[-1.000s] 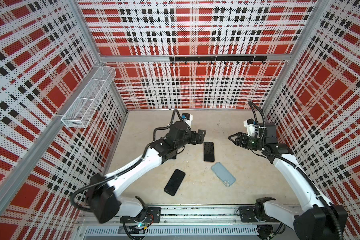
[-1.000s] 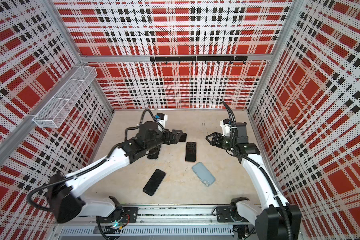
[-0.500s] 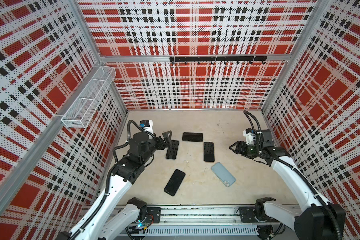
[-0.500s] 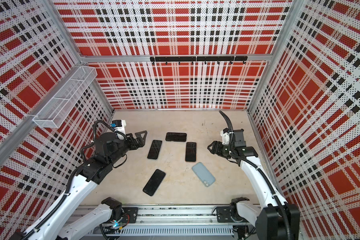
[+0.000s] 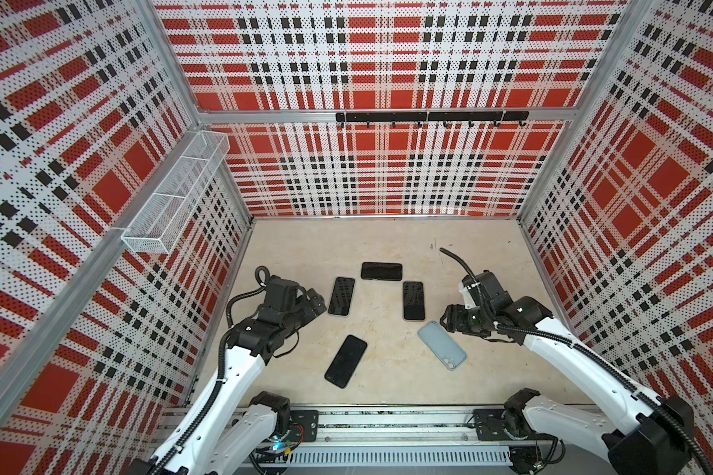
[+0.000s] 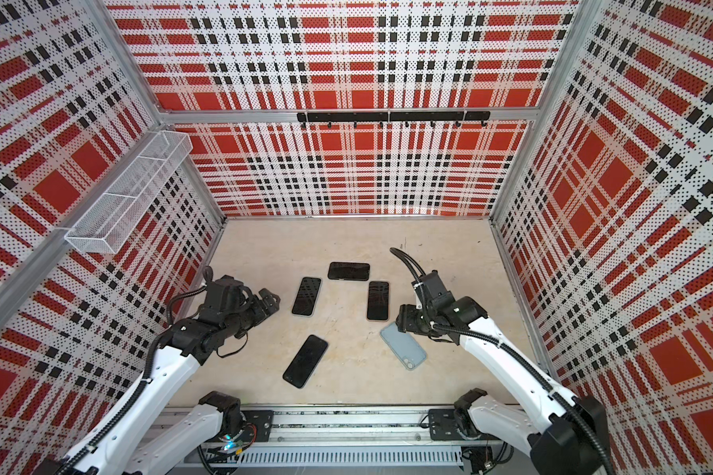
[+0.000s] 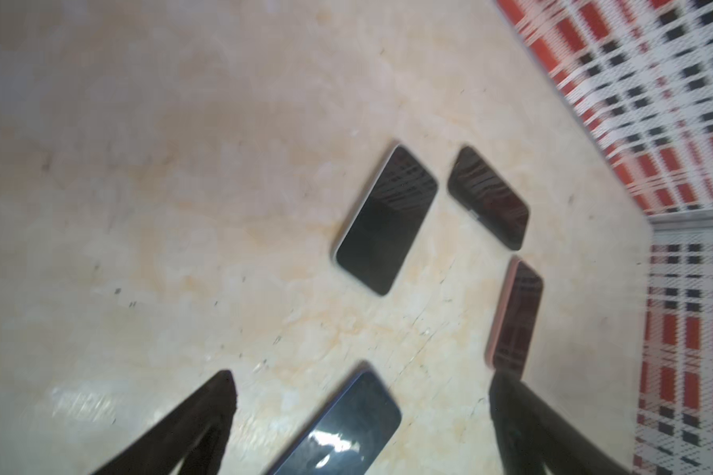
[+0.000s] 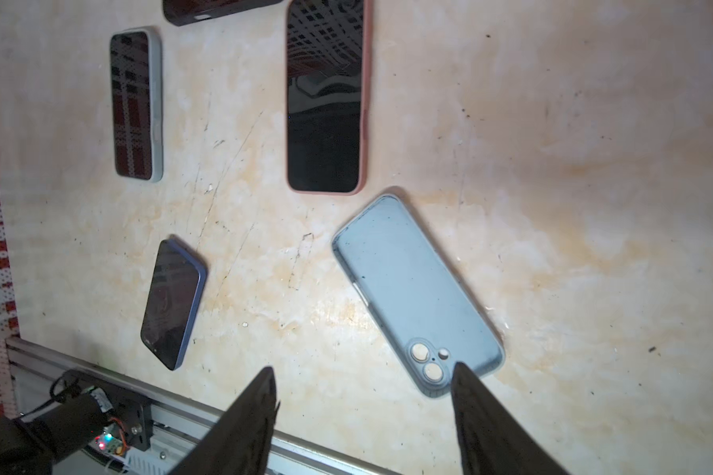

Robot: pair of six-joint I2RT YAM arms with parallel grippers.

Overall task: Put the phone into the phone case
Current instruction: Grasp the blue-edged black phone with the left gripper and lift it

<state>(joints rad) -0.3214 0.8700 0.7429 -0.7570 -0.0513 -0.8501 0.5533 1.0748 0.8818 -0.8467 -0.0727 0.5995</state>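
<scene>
Four dark-screened phones (image 5: 341, 296) lie near an empty pale blue phone case (image 8: 416, 296). Left gripper (image 7: 361, 376) and right gripper (image 8: 363, 368) gape, holding nothing.

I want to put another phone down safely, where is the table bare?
Widest bare patch: between the back wall and the sideways phone. A smaller one lies in front, between the slanted phone and the light blue case. Crowded: around the pink-cased phone and the grey-cased phone.

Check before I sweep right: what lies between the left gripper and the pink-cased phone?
A grey-cased phone lies face up between the left gripper and the pink-cased phone; both top views show it.
</scene>
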